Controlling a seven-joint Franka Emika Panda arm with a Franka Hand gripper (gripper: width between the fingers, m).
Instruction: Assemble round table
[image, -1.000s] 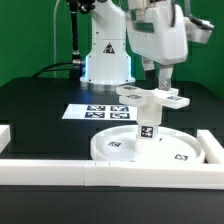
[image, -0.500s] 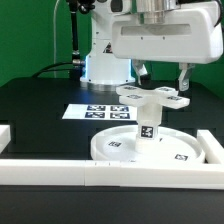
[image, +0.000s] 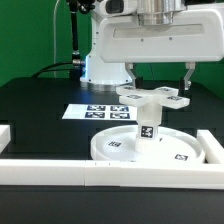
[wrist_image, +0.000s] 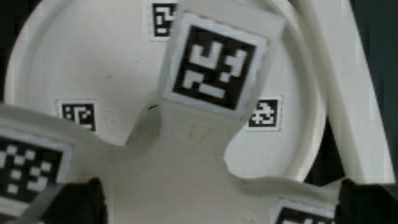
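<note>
On the disc (image: 150, 147), leg (image: 147, 122) stands upright, cross-shaped foot (image: 152, 96) topmost.

1. Rimmed white disc (image: 140, 148), lower centre of the exterior view, lying flat, tags on its surface.
2. Short tagged leg (image: 147, 126), upright on the disc's centre.
3. Cross-shaped foot (image: 154, 96) atop the leg, apparently seated; arms tagged (wrist_image: 217, 62).

A flat black counter (image: 40, 105) carries a large white plastic rimmed disc (image: 150, 150) near the front. Behind the disc lies the marker board (image: 85, 112), a thin white sheet printed with square tags. Straight white border rails (image: 60, 168) lie along the counter's front and side edges.
</note>
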